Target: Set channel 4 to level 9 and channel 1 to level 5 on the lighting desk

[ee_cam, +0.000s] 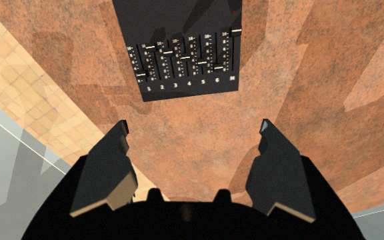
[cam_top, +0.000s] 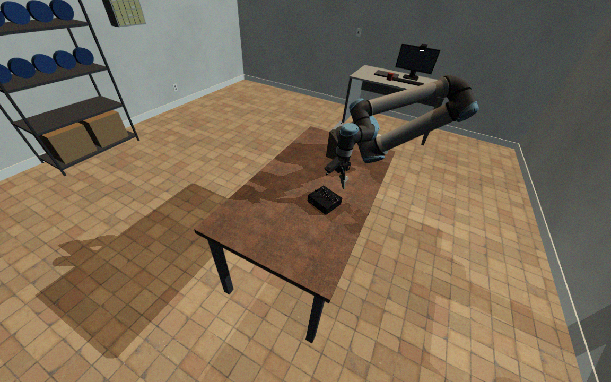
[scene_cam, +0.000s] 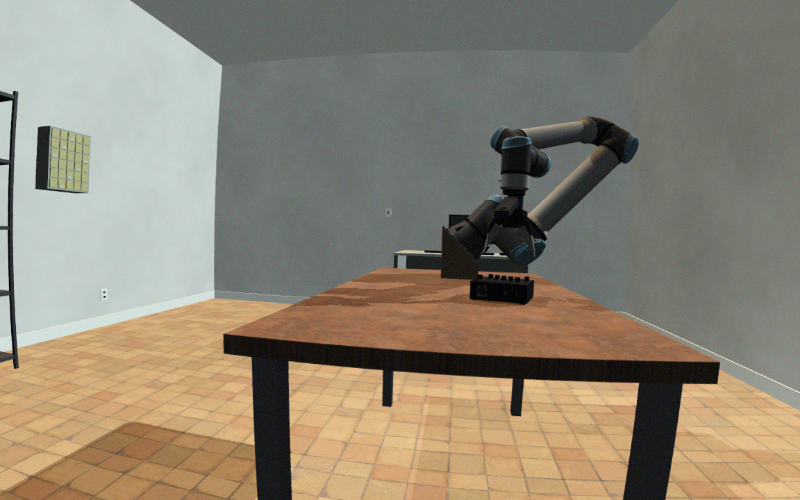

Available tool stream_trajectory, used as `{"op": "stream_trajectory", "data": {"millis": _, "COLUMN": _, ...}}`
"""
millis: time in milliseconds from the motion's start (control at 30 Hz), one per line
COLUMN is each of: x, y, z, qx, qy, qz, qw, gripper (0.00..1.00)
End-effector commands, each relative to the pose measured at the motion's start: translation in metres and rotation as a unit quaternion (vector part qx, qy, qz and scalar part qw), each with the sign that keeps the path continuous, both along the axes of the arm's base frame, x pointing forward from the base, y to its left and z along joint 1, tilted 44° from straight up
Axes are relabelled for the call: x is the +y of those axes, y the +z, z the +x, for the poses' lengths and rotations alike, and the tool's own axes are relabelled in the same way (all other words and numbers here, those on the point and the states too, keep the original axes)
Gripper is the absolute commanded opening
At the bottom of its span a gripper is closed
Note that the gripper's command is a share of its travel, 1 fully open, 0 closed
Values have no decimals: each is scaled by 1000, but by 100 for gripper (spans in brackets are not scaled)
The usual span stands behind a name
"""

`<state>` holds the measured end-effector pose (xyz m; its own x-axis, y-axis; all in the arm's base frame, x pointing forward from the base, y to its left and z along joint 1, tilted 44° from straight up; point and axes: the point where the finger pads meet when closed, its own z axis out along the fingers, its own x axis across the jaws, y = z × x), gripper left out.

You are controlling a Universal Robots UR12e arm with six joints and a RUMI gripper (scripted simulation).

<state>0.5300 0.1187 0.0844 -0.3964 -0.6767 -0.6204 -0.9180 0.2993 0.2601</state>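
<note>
Only the wrist view shows fader numbers (ee_cam: pixel 189 83).

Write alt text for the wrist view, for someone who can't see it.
Looking down past the open hand, its two fingers spread wide apart, a black lighting desk sits ahead on a mottled orange-brown table. Its faders, labelled 1 to 6 and M, stand at differing heights, with M's near the top of its scale.

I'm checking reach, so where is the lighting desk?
In the top view, the lighting desk sits on the brown table, just nearer the camera than the pincer.
</note>
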Motion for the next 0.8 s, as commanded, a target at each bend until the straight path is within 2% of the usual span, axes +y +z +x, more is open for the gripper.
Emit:
{"op": "stream_trajectory", "data": {"millis": 0, "x": 2, "y": 0, "z": -2, "qx": -25, "qy": 27, "qz": 1, "qw": 999, "gripper": 100}}
{"op": "stream_trajectory", "data": {"millis": 767, "x": 4, "y": 0, "z": -4, "qx": -42, "qy": 45, "qz": 0, "qw": 998, "gripper": 100}}
